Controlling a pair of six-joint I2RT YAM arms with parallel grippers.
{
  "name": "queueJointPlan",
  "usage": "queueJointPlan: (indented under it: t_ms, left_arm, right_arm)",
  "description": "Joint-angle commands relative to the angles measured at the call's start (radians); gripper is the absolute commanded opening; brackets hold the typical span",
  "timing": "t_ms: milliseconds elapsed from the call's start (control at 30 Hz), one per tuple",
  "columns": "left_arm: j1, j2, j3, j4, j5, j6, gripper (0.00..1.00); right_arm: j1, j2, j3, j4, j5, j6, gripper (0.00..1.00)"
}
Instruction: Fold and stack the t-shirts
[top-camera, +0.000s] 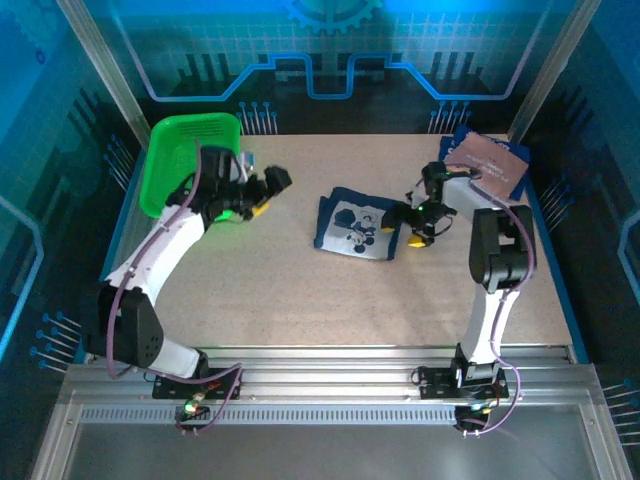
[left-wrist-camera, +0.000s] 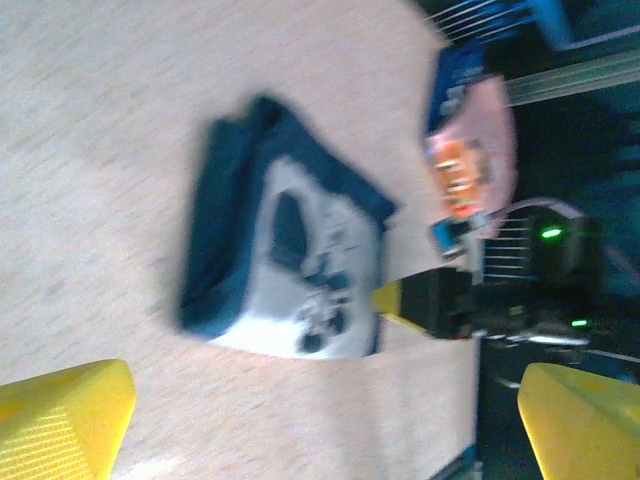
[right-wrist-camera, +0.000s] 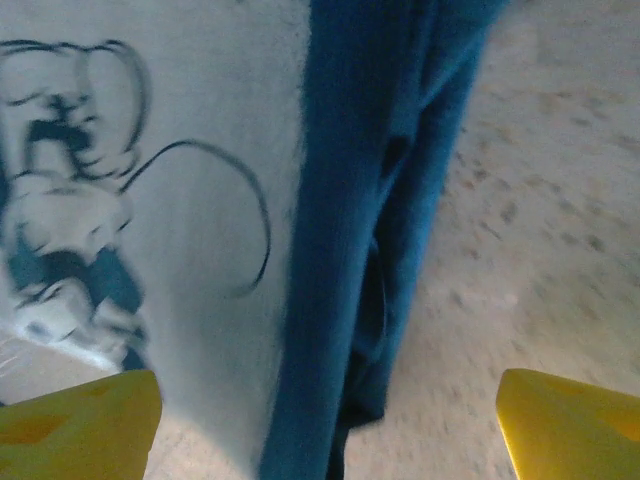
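A folded navy t-shirt with a white cartoon print (top-camera: 356, 226) lies at the middle of the table, also as the cartoon shirt (left-wrist-camera: 290, 255) and close up as its white panel (right-wrist-camera: 150, 210). A second folded shirt with a pinkish-tan print (top-camera: 488, 160) lies at the back right, seen too as the tan-print shirt (left-wrist-camera: 478, 150). My right gripper (top-camera: 405, 222) hovers open at the cartoon shirt's right edge, its yellow fingertips (right-wrist-camera: 560, 425) spread wide over the navy fold. My left gripper (top-camera: 270, 190) stands open to the left, away from the shirt, with nothing between its fingers (left-wrist-camera: 60, 415).
A bright green mesh basket (top-camera: 185, 155) stands at the back left beside my left arm. Blue walls and aluminium posts enclose the table. The right arm (left-wrist-camera: 540, 290) shows beyond the cartoon shirt.
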Motion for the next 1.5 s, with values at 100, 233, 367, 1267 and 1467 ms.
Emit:
queueJointPlan:
  t_ms: [100,233,367,1267,1467]
  left_arm:
    - [0.003,-0.193,-0.164,-0.029,-0.108,0.057,0.99]
    - [0.005,-0.291,-0.202,-0.110,-0.171,0.078,0.99]
    - [0.009,-0.370,-0.212,-0.167,-0.207,0.103,0.99]
    - [0.006,-0.404,-0.401,0.009,-0.169,0.021,0.99]
    - [0.006,-0.411,-0.423,0.003,-0.183,0.026,0.99]
  right_arm:
    - [0.043,0.136,0.147,0.003,0.121,0.057,0.85]
    - [0.066,0.222,0.255,-0.049,0.180,0.055,0.79]
    - [0.093,0.318,0.426,-0.131,0.211,0.029,0.72]
    - [-0.029,0.304,1.086,-0.153,0.610,-0.077,0.00]
    - [-0.101,0.327,1.236,-0.123,0.597,-0.100,0.00]
